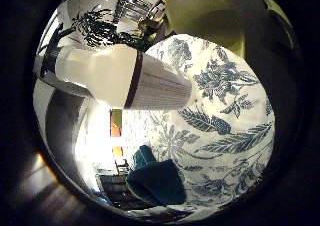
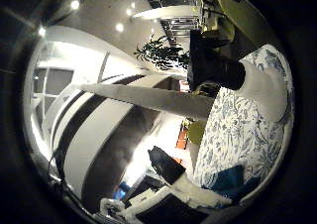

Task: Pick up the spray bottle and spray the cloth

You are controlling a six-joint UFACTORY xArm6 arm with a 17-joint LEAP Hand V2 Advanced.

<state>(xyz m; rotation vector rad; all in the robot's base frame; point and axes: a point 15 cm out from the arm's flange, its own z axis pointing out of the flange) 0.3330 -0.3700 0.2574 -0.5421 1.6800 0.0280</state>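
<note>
From the palm I look down on the worktop (image 1: 235, 111), which is covered with a white cloth printed with blue leaves and flowers and fills most of what lies below the hand. The spray bottle (image 1: 125, 78) is the next biggest thing: a white body with a dark band round it, lying across the little-finger-side view and close to the palm. In the thumb-side view I see its white shoulder and black spray head, which look to be off the worktop, though I can't be sure from this angle. A folded teal cloth (image 1: 156, 180) lies on the printed cover, well apart from the bottle and farther from the palm. A pale yellow-green rounded object (image 1: 210, 13) sits at the far edge of the worktop; I can't make out what it is. Beyond it a dark leafy plant (image 2: 161, 50) stands in the room. I can't tell how the fingers are set, or whether they have hold of the bottle.
</note>
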